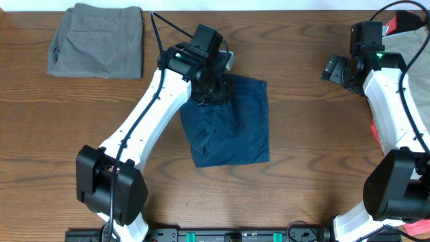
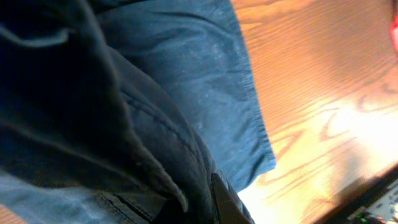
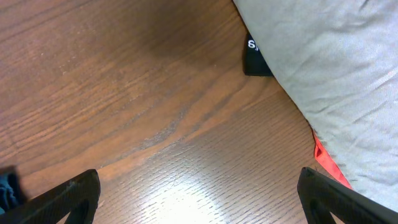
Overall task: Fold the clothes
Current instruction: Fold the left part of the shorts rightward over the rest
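Note:
The dark navy shorts [image 1: 232,124] lie partly folded in the middle of the table. My left gripper [image 1: 211,91] is at their upper left corner, shut on a bunched fold of the navy cloth [image 2: 155,93]; one finger [image 2: 225,200] shows against the cloth and the other is hidden. A folded grey-green pair [image 1: 97,40] lies at the back left. A tan khaki pair [image 1: 410,44] lies at the back right and shows in the right wrist view [image 3: 336,68]. My right gripper [image 3: 199,205] is open and empty over bare wood, left of the khaki pair [image 1: 334,70].
A red edge [image 3: 326,163] sticks out from under the khaki cloth, and a small black tag [image 3: 255,59] lies at its border. The wooden table [image 1: 316,148] runs to the front edge, where a black rail [image 1: 235,235] sits.

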